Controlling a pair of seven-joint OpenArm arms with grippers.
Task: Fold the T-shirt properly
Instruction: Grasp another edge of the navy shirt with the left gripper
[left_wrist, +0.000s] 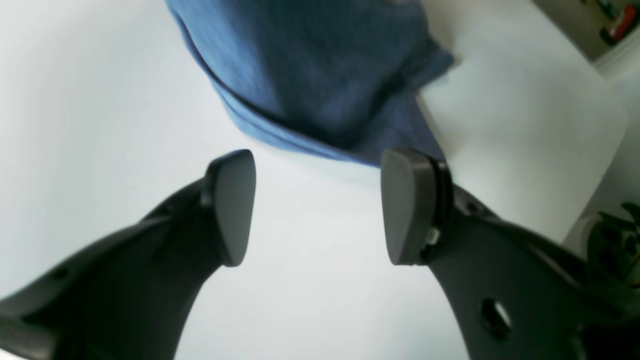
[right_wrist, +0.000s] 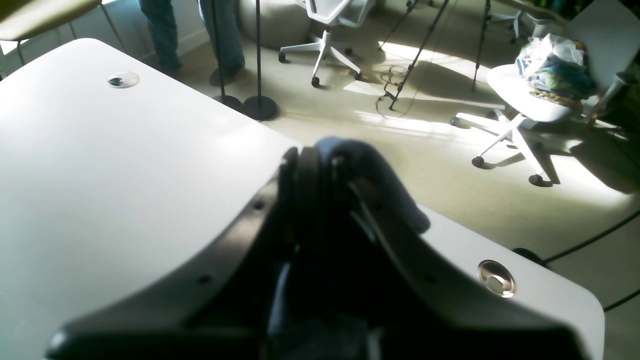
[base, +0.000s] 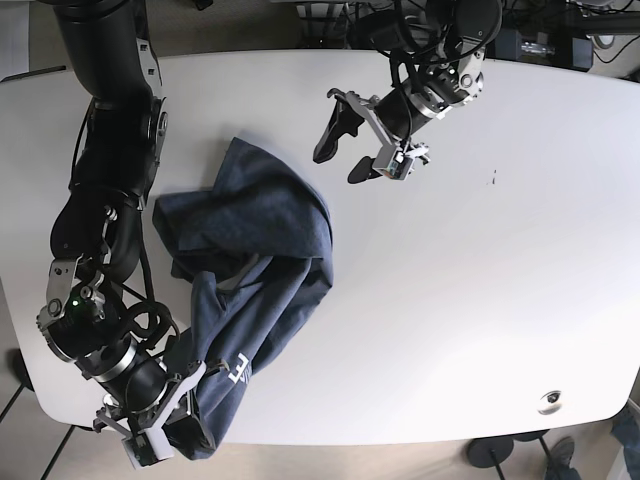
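We see the table (base: 500, 300), white and wide, and across its left half the shirt (base: 270, 220) lies crumpled, blue, running from mid-table toward the near-left corner, with its near end held up high above the table. Our right arm (base: 110, 150) reaches along the left edge, and its gripper (base: 165, 415) is up at that near end, clenched on the shirt; in the wrist view blue cloth bunches between the closed fingers. Our left gripper (base: 350, 140) is near the far edge, above the table just beyond the shirt's far end, its fingers (left_wrist: 232, 205) spread wide, grasping nothing.
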